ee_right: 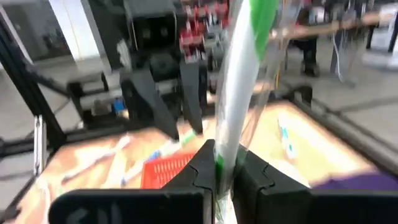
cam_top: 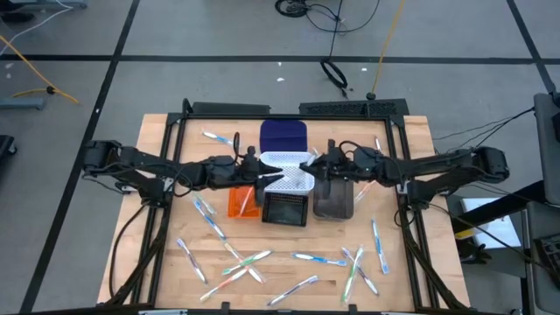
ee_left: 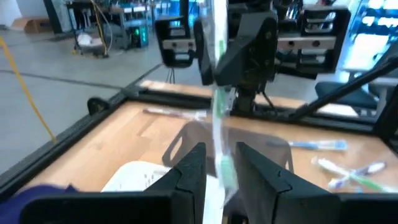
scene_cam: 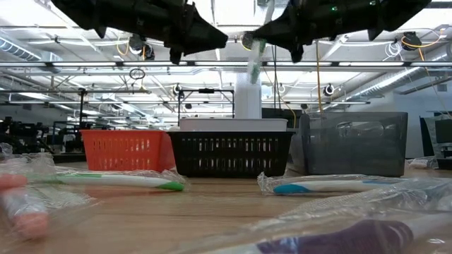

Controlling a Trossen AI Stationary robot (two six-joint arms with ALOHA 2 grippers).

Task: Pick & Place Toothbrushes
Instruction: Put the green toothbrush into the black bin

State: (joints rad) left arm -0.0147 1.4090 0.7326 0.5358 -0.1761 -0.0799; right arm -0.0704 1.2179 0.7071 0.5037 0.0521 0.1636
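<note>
My right gripper is shut on one wrapped green-and-white toothbrush, held high over the white bin. My left gripper faces it from the left, open. In the low view its fingertips stop just short of the brush. In the left wrist view the brush shows in line with the gap between the open fingers. Several other toothbrushes in clear wrappers lie flat on the near part of the table. Two of them lie close in the low view. My right gripper pinches the toothbrush's handle between its two fingers, wrapper included. The fingers come level from the table's right and lie across the handle. The brush stands nearly upright, lifted clear, its green-accented end above the fingers and its other end hanging below them.
Bins cluster mid-table: navy at the far side, white in the middle, orange, black and grey in a row nearer. A black frame borders the table. Loose toothbrushes also lie at far left and right.
</note>
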